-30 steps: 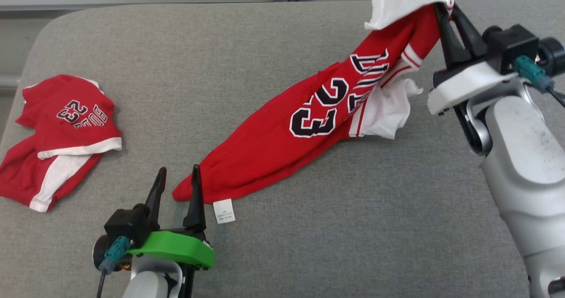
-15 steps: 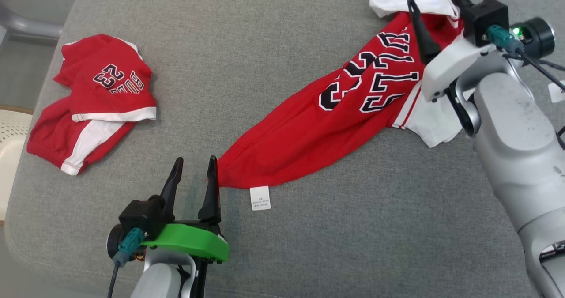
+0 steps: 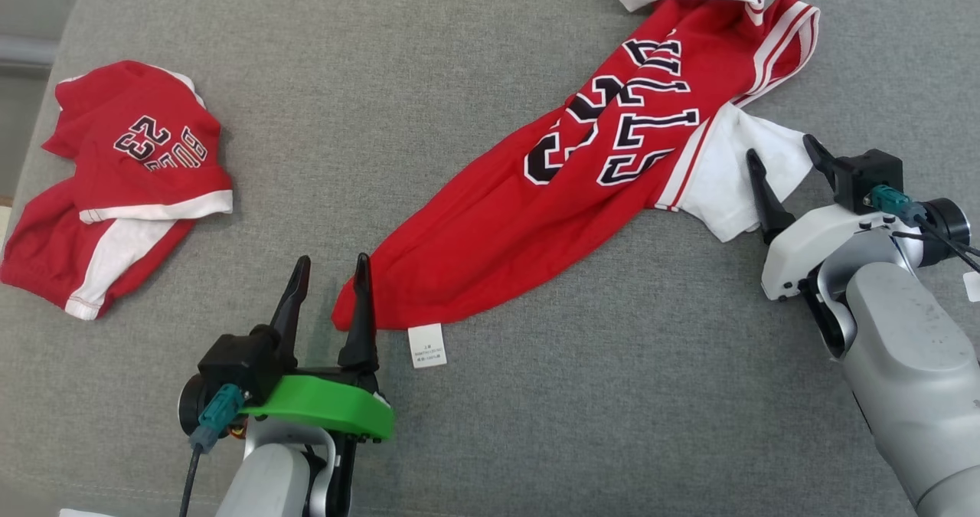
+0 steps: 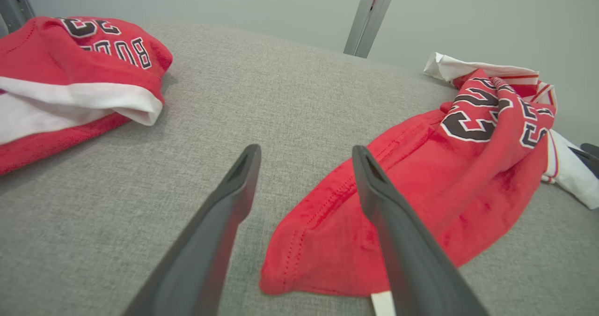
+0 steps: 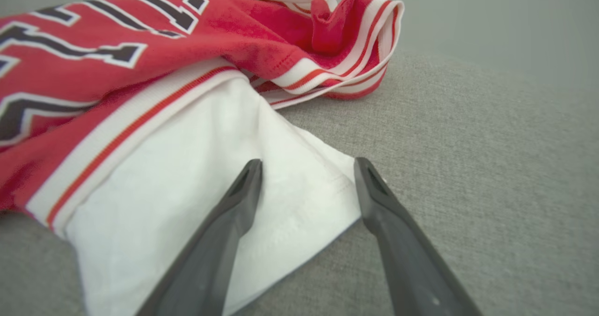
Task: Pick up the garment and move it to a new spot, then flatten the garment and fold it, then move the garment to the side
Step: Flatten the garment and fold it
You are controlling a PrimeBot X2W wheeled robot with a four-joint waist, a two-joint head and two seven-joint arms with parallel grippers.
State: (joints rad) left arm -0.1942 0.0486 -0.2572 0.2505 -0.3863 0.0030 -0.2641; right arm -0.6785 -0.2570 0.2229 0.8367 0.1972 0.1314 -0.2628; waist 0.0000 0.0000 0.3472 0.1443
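Note:
The garment (image 3: 582,165) is a red jersey with black-and-white lettering and white sleeves, lying stretched diagonally on the grey cushion. My left gripper (image 3: 332,260) stands open at its lower hem; the right finger is against the red hem corner (image 4: 299,264), the left finger over bare cushion. My right gripper (image 3: 781,148) is open and holds nothing. Its fingertips hover over the corner of the white sleeve (image 5: 210,199), beside the striped collar (image 5: 346,49). In the left wrist view the left gripper (image 4: 305,148) has the red hem corner and bare cushion between its fingers; the right wrist view shows the right gripper (image 5: 307,161) straddling the sleeve's edge.
A second red-and-white garment (image 3: 115,188) lies crumpled at the cushion's left edge, also seen in the left wrist view (image 4: 70,82). A white care label (image 3: 427,345) sticks out from the jersey's hem. The grey cushion (image 3: 612,410) extends bare in front of the jersey.
My right gripper has opened and let go of the jersey's raised upper end, then drawn back to the white sleeve. The jersey now lies flat. The camera has shifted; the left gripper stays open.

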